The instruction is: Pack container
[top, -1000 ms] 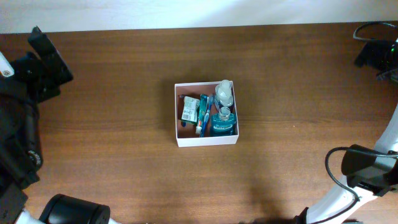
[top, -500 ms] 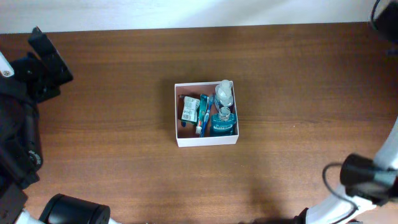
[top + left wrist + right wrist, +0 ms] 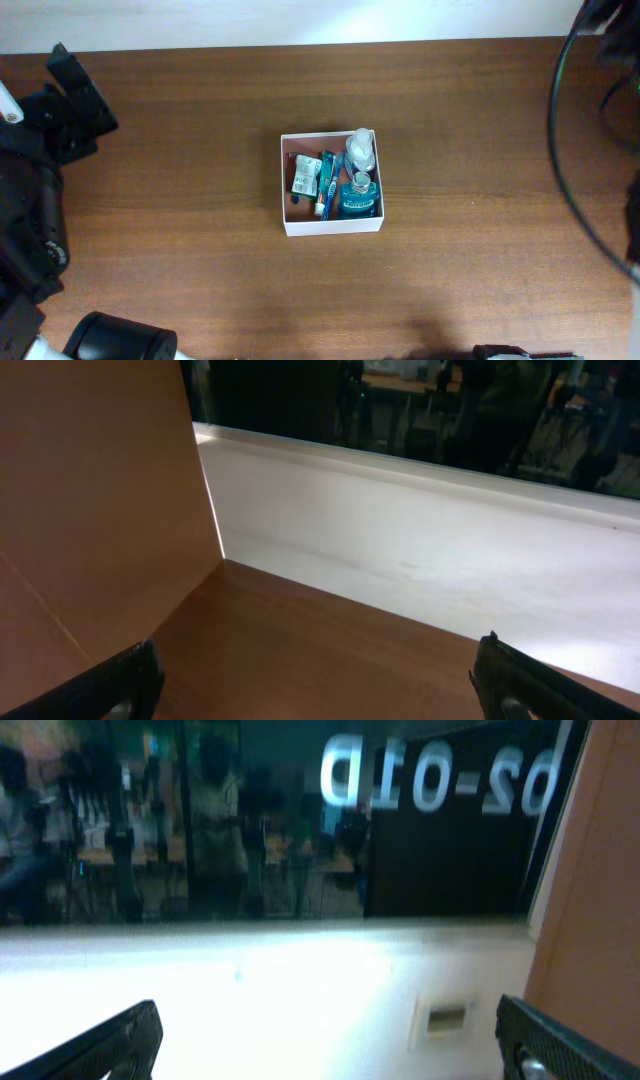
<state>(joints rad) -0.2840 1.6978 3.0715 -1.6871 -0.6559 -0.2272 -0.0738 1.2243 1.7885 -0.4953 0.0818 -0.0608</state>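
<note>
Left tool (image 3: 322, 682) has its jaws spread wide apart, the two dark fingertips sitting in the lower corners of the left wrist view with nothing between them but bare brown surface (image 3: 300, 650) and a pale, brightly lit strip beyond it. Right tool (image 3: 330, 1042) is likewise fully spread and holds nothing. Its fingertips frame a blurred view of a bright white band, dark glass with mirrored lettering above it, and a brownish panel at the right edge.

From overhead, the container (image 3: 333, 226) sits near the middle of the surface, square to the edges, with its thin white walls upright. Inside it, along the side nearer the right arm, a clear bottle (image 3: 360, 148) with a pale cap lies at the far corner, and a blue bottle (image 3: 358, 197) lies at the near corner, the two touching or nearly so. A toothbrush (image 3: 322, 186) runs down the middle of the container, just beside the blue bottle. A small labelled packet (image 3: 304, 178) lies on the other side of the toothbrush, toward the left arm. A patch of reddish-brown floor shows at the container's far corner on that side.

Well apart from the container, the dark left arm (image 3: 40, 150) fills the edge of the overhead view on its own side. On the opposite side, a black cable (image 3: 556, 130) loops down, also well clear of the container.
</note>
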